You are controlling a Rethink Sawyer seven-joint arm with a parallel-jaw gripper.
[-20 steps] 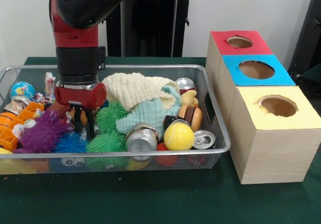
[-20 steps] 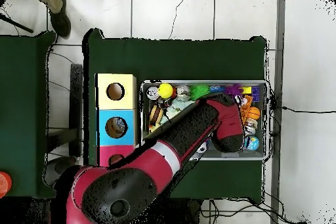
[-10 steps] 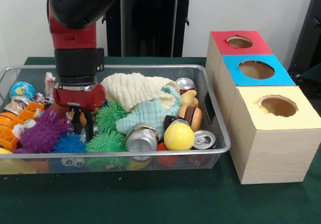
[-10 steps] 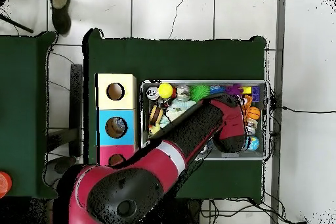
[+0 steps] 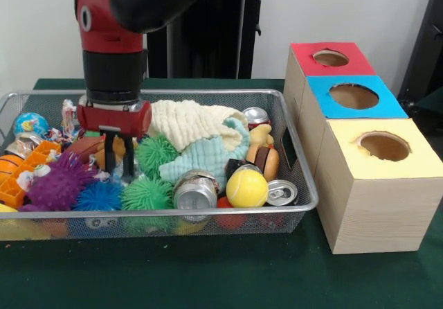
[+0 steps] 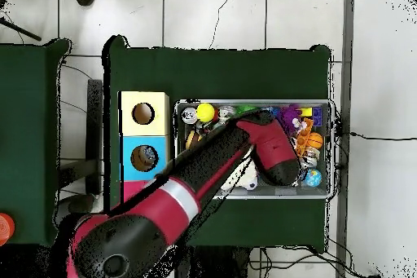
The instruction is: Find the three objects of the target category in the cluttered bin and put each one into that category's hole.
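Front view, far left of the bin: a small globe ball (image 5: 30, 124) by the wire wall, an orange plastic piece (image 5: 21, 177) below it, and a purple spiky ball (image 5: 57, 182) next to that.
Arm: the red and black arm (image 5: 114, 53) comes down into the left half of the wire bin (image 5: 299, 158).
Gripper: the gripper (image 5: 118, 158) hangs low among the toys; its jaws stand a little apart, with a clear, bluish plastic thing between their tips, and I cannot tell whether they pinch it.
Spiky balls: a blue spiky ball (image 5: 99, 197) lies at the front, one green spiky ball (image 5: 147, 194) beside it and another green spiky ball (image 5: 156, 154) just right of the jaws.
Cloths: a cream cloth (image 5: 187, 123) is heaped in the middle, and a pale blue cloth (image 5: 208, 155) lies against it.
Cans: a crushed silver can (image 5: 196, 192) at the front, a can top (image 5: 281, 192) near the right corner, and a red can (image 5: 256, 117) at the back.
Other toys: a yellow ball (image 5: 246, 188) sits between the two front cans; a toy burger (image 5: 264, 161) lies behind it.
Boxes: right of the bin on the green table (image 5: 208, 274) stand three wooden boxes in a row, with a yellow-topped hole (image 5: 384, 146) nearest, a blue-topped hole (image 5: 354, 96) in the middle and a red-topped hole (image 5: 331, 58) farthest.
Overhead view: the arm (image 6: 212, 173) covers much of the bin (image 6: 326, 105).
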